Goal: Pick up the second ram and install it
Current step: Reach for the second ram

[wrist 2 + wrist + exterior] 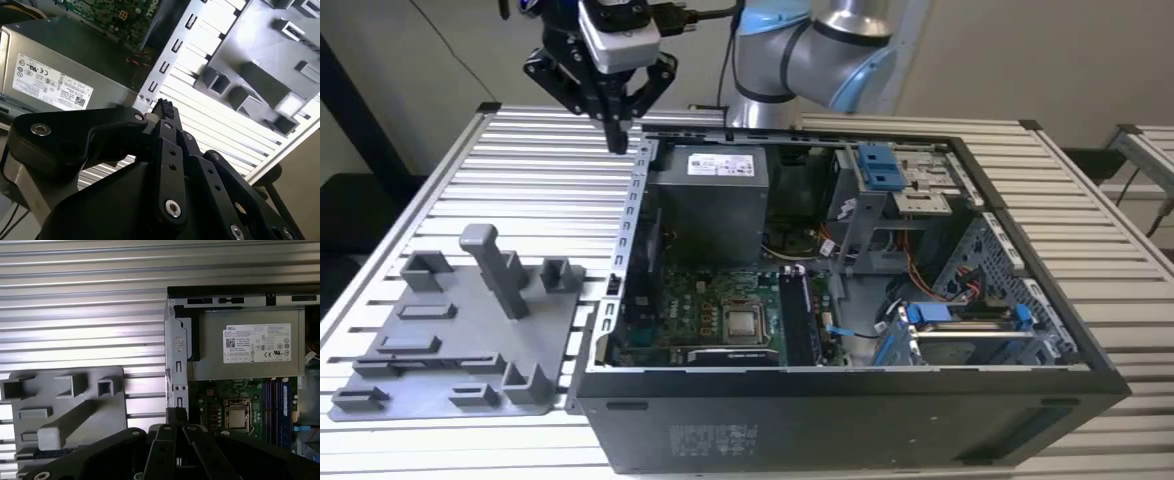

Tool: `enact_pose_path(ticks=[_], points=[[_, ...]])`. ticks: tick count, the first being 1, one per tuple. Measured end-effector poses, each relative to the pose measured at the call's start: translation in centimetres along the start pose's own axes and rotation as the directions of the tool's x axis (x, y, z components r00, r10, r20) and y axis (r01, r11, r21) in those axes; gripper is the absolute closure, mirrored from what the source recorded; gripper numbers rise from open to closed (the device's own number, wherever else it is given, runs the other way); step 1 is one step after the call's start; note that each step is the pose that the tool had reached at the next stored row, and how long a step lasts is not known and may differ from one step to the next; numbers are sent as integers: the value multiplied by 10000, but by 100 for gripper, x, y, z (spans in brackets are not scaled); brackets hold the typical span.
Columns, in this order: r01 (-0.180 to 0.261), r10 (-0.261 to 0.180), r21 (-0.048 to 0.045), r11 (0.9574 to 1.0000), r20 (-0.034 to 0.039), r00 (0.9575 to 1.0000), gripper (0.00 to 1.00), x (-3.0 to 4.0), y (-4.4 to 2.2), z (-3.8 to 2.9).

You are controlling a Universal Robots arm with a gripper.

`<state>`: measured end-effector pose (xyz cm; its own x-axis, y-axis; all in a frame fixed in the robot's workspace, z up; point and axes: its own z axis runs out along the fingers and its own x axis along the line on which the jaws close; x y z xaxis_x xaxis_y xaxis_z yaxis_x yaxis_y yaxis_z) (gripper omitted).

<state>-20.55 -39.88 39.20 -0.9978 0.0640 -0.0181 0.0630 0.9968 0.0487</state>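
My gripper hangs high over the slatted table, just outside the back corner of the open computer case on the exterior view's left. Its black fingers meet at the tip and hold nothing; both wrist views show the tip above the case's metal edge. A long dark strip lies in a slot of the grey fixture plate. It looks like the second ram, though I cannot be sure. Inside the case, the memory slots beside the processor hold dark and blue sticks.
The power supply with its white label fills the case's back corner near the gripper. Blue drive brackets and cables crowd the case's side on the exterior view's right. One upright post rises from the fixture plate. The arm's base stands behind the case.
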Motion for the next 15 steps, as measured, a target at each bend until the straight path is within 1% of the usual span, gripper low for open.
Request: enact_pose_path(ticks=[6, 12, 15], points=[[21, -21, 0, 10000, -1, 10000, 89, 122, -8, -3], [42, -42, -1, 10000, -2, 10000, 89, 258, -18, -5], [160, -160, -3, 9999, -4, 9999, 89, 314, -23, -6]])
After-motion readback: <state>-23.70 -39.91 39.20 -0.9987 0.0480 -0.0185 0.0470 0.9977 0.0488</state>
